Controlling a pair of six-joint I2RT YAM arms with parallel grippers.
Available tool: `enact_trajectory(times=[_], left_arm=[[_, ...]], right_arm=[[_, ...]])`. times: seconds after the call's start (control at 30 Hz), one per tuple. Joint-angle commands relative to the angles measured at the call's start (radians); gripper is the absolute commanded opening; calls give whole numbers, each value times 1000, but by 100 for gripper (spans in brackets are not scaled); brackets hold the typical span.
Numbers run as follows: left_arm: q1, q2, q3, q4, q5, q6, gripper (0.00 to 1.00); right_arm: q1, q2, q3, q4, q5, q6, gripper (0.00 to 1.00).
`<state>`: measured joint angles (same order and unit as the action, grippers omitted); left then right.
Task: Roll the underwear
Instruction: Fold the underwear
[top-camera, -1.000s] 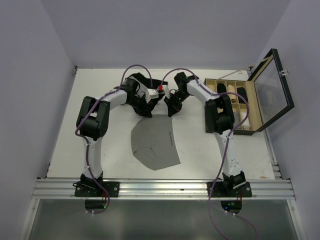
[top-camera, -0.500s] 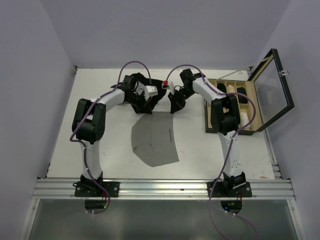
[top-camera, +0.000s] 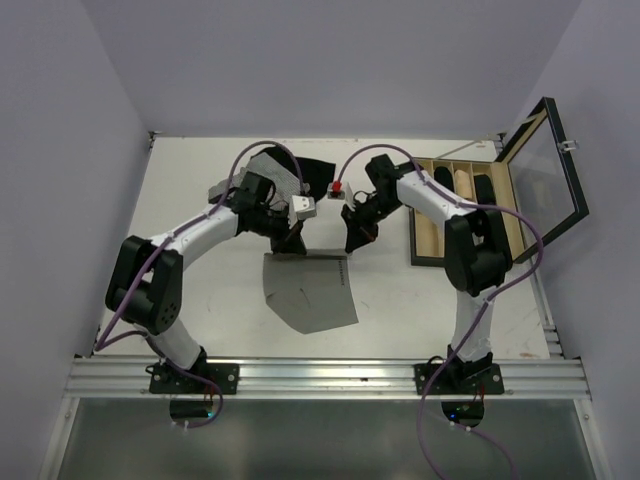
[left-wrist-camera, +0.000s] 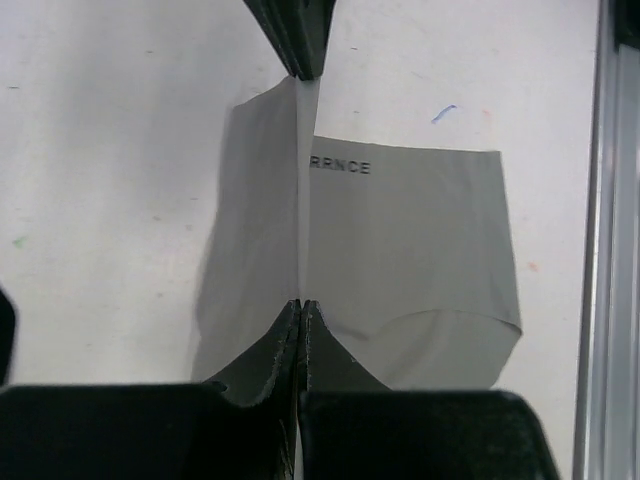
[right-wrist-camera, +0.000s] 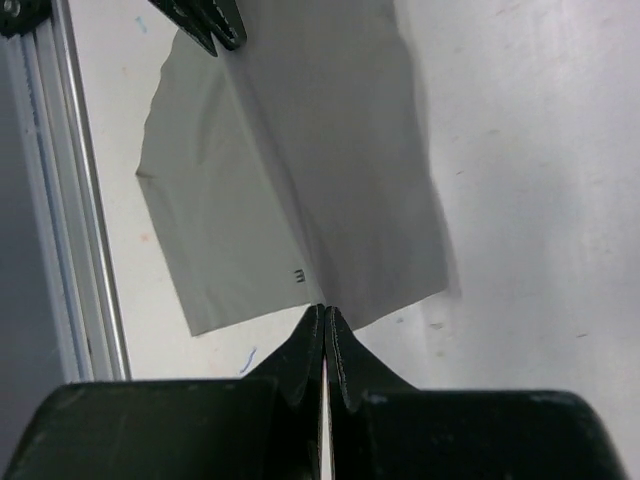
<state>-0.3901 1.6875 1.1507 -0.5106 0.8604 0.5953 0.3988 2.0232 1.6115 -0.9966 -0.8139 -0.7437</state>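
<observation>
Grey cloth briefs, the underwear (top-camera: 312, 297), lie mid-surface between the two arms, with most of the body flat on the white surface (top-camera: 200, 300). The far edge is raised and held at both ends.

- Left gripper (top-camera: 291, 241): fingers pressed together on the far-left end of the cloth. In the left wrist view the tips meet on the fabric with no gap.
- Right gripper (top-camera: 350, 243): fingers likewise clamped on the far-right end, beside the waistband.
- Both wrist views show a taut ridge of cloth running straight from one gripper to the other, with fabric falling away on each side.
- Dark lettering (left-wrist-camera: 340, 167) sits on the waistband just beside that ridge. A leg curve shows at the near side.
- A black garment (top-camera: 318, 172) lies at the far side, behind the left arm, apart from the underwear.
- A wooden compartment box (top-camera: 462, 164) stands at the right with its glass lid (top-camera: 545, 180) propped open.
- A metal rail (top-camera: 330, 375) runs along the near edge.
</observation>
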Motion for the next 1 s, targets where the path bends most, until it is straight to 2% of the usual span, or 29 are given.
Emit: enact_trajectory(times=[0.0, 0.2, 0.47, 0.97], left_arm=[[-38, -96, -83, 33, 22, -48, 0], [-67, -178, -176, 43, 6, -74, 0], [-85, -196, -193, -75, 9, 6, 0], [-176, -253, -275, -95, -27, 17, 0]], right_arm=[[26, -112, -87, 19, -27, -29, 0], [31, -196, -182, 10, -13, -48, 0], [74, -277, -317, 44, -8, -34, 0], [112, -354, -441, 81, 15, -31, 0]])
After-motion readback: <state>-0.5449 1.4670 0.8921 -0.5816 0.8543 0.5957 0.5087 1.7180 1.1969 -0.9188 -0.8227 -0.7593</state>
